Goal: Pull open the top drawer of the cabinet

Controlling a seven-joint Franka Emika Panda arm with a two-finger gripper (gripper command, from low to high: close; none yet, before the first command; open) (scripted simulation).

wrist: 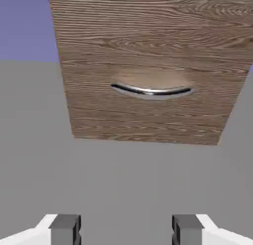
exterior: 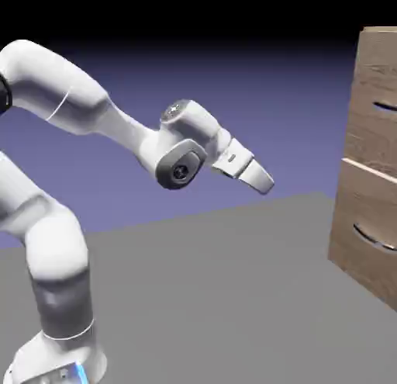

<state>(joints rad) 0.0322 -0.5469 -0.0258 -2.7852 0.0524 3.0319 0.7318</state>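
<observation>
The top drawer [exterior: 378,103] sits at the exterior view's right edge, the uppermost wood-grain front of the cabinet [exterior: 371,173]. You see its thin dark handle [exterior: 384,107] as a short curved stroke cut off by the frame, and the front lies flush with the cabinet face — closed. Below it, a pale seam separates a second, matching front, the lower drawer [exterior: 368,235], which carries its own curved handle [exterior: 374,240].

In the hand view you look along the gripper at a brown wood-grain front [wrist: 148,71] bearing one curved metal handle [wrist: 151,92], dark with a bright highlight along its length. Which of the two drawers this is, you cannot tell from that view alone.

The gripper [exterior: 264,181] hangs in mid-air, well apart from the cabinet and to the exterior view's left of it, pointing right and slightly downward toward the wood. Its two grey fingertips [wrist: 65,228] appear at the bottom edge of the hand view — spread wide, with only bare table between them and nothing held.

The white arm [exterior: 93,111] rises from the lower left of the exterior view, folds at a high elbow and reaches right. The grey table [exterior: 233,297] carries both arm and cabinet; behind them lies the blue-violet backdrop [exterior: 256,72], darkening to black at the top.
</observation>
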